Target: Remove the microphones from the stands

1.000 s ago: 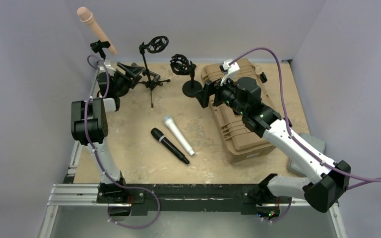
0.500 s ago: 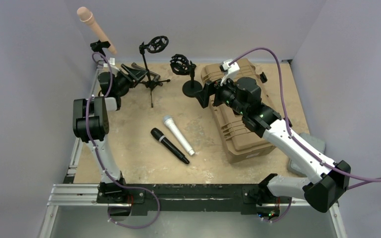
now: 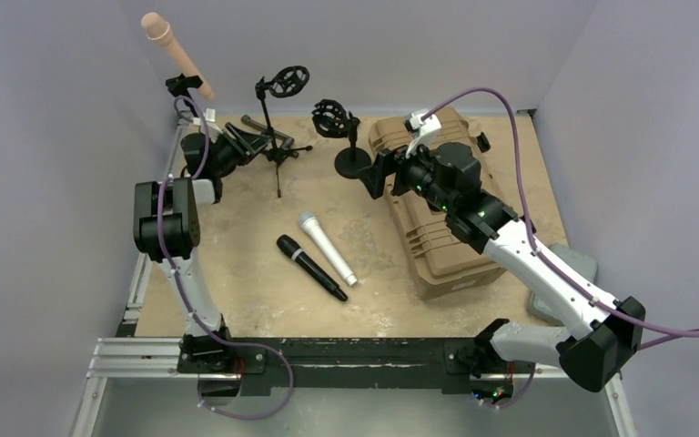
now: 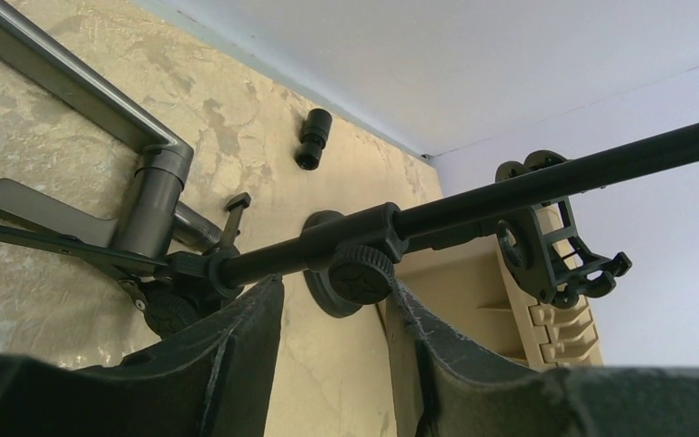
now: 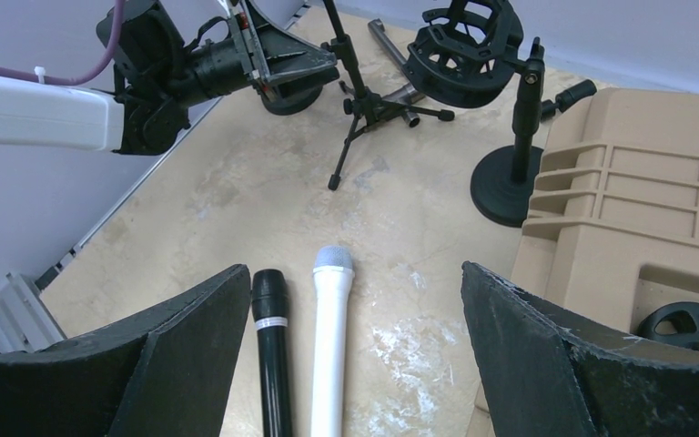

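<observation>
A beige microphone [image 3: 176, 53] sits tilted in a black clip [image 3: 180, 86] high at the far left corner; neither wrist view shows it. My left gripper [image 3: 251, 138] is open beside the tripod stand [image 3: 278, 150]. In the left wrist view its fingertips [image 4: 335, 296] flank a black knob [image 4: 360, 273] on the stand's pole [image 4: 510, 187], which crosses just beyond them. My right gripper [image 3: 378, 173] is open and empty above the table; in the right wrist view [image 5: 355, 269] it frames two loose microphones.
A white microphone [image 3: 326, 248] and a black one [image 3: 310, 267] lie side by side mid-table. A round-base stand [image 3: 350, 159] with an empty shock mount [image 5: 462, 41] stands beside a tan case [image 3: 437, 228]. Walls close in on the left and back.
My left gripper has moved a little lower, beside the tripod stand's pole. The right arm and the microphones have not moved.
</observation>
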{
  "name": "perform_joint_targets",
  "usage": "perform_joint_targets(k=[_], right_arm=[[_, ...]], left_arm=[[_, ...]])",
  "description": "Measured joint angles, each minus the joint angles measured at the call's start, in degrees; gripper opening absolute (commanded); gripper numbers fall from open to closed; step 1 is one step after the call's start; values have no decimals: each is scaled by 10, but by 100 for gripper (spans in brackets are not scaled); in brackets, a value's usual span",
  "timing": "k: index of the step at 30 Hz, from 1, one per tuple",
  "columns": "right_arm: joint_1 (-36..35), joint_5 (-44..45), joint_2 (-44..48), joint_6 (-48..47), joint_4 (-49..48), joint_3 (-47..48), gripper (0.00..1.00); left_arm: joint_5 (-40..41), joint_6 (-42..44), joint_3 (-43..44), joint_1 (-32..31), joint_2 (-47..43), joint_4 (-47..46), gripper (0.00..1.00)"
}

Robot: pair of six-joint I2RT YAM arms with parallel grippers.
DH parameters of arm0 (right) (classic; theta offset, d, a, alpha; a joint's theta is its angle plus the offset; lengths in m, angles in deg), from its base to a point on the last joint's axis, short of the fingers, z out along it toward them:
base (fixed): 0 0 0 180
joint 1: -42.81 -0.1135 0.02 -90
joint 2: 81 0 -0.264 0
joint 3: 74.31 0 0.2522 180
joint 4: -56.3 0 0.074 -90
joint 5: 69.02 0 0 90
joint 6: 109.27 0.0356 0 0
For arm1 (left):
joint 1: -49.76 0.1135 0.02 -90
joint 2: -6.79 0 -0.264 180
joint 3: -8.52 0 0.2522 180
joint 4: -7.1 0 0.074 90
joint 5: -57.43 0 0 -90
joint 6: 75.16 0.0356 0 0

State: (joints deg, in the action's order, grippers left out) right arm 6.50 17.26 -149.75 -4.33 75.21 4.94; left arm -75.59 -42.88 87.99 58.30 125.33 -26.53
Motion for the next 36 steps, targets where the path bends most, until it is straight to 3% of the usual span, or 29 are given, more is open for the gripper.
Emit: perform_joint_targets(k=[15, 20, 31, 36], right_arm=[[0, 0, 1, 0, 0, -1, 84], [0, 0, 1, 0, 0, -1, 84], [0, 0, 1, 0, 0, -3, 84], [0, 0, 1, 0, 0, -4, 84]], left_arm=[[2, -28, 2, 0, -4, 0, 43], [9, -44, 2, 0, -4, -8, 40], [14, -73, 2, 0, -4, -15, 23], [16, -88, 2, 0, -4, -14, 26]])
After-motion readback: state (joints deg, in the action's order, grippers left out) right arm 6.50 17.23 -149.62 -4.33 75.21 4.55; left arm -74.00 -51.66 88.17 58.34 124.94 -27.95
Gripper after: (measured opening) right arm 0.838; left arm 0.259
